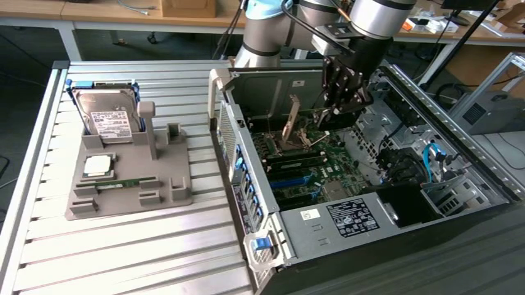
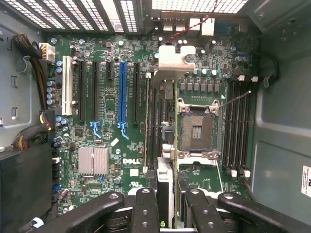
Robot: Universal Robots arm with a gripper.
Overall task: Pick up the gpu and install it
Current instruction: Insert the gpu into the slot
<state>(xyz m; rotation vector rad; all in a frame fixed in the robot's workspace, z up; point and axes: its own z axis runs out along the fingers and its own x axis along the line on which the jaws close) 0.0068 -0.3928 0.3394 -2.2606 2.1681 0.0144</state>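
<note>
Closest in the exterior view, the case [image 1: 328, 227] lies open on the counter [image 1: 123, 246]; left of it a tray [image 1: 123, 178] carries the drive [image 1: 110, 120]. Further right, the tool [image 1: 340, 92] is clenched on the gpu [image 1: 291, 126], edge-on above the motherboard [image 1: 308, 169]. Judgement: keep the card vertical, square over its slot, and lower slowly.

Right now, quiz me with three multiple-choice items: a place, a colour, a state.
1. The gpu is: A) on the grey holder B) inside the open case C) on the slatted table.
2. The coloured long slot on the motherboard is: A) blue B) red C) yellow.
3. The gripper is: A) open, empty B) shut on the RAM stick C) shut on the gpu.
Key: 1 B, the card hangs over the motherboard; 2 A, blue among black slots; 3 C, the card sits edge-on between its fingers.
</note>
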